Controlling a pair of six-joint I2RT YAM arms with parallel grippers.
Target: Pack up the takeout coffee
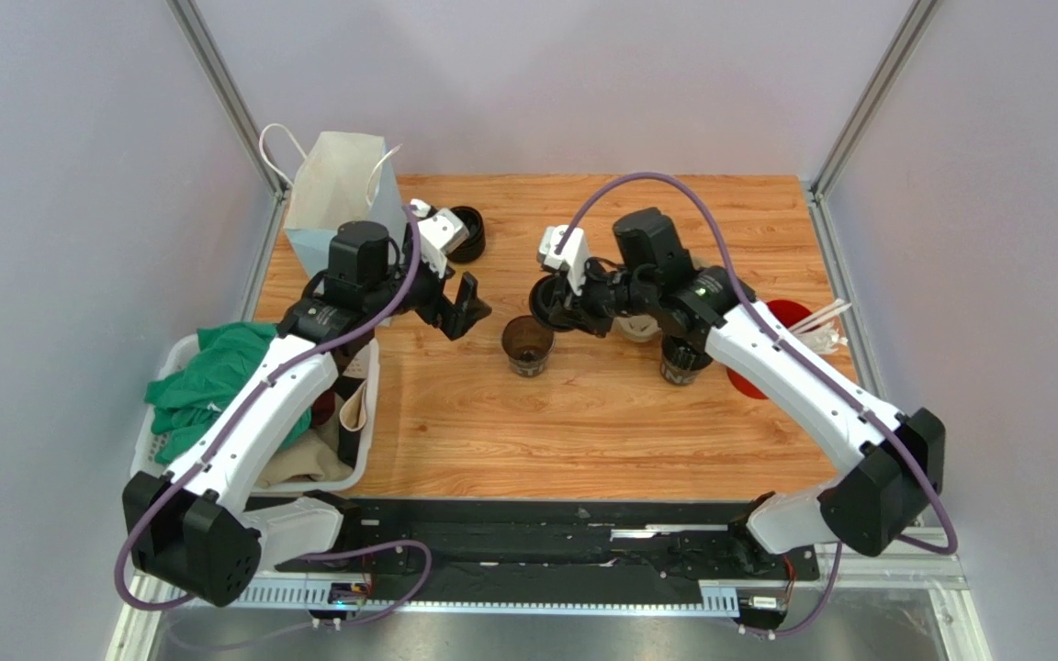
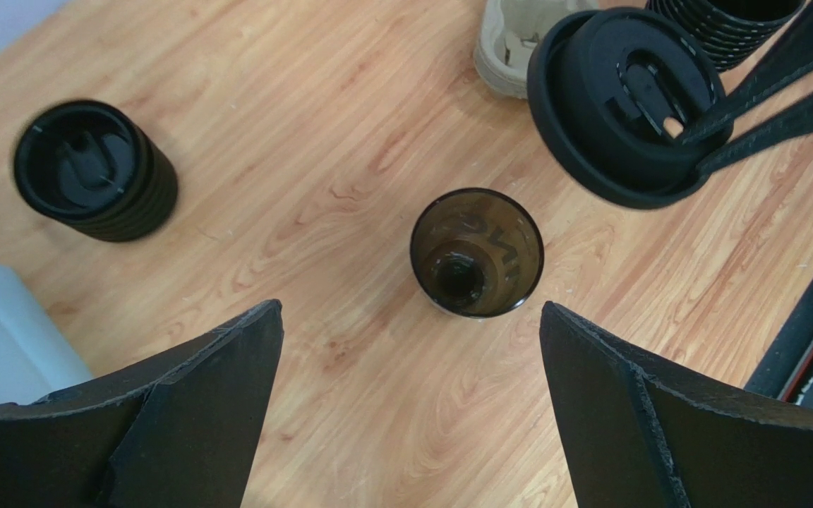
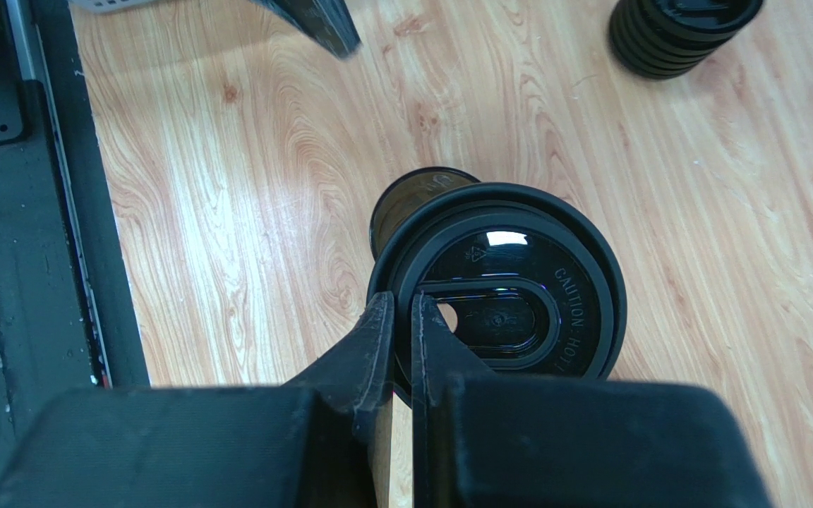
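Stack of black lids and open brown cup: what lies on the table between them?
Nothing: the left wrist view shows only bare table between stack of black lids and open brown cup.

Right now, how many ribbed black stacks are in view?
2: stack of lids by the bag; stack of cups near the tray, under the right arm. Arms may hide more.

A light oak-grain wooden table (image 1: 604, 427) fills the middle of the top view. Plain pale lavender-grey walls close it in: one at 12 o'clock (image 1: 549, 83), one at 9 o'clock (image 1: 66, 207), one at 3 o'clock (image 1: 1004, 207). Slim silvery metal posts rise in the corners at 11 o'clock (image 1: 226, 90) and 1 o'clock (image 1: 874, 90). At 6 o'clock a flat black plate (image 1: 562, 530) edges the wood, with a silvery slotted rail (image 1: 604, 602) beyond it. The light is even and the shadows are soft.
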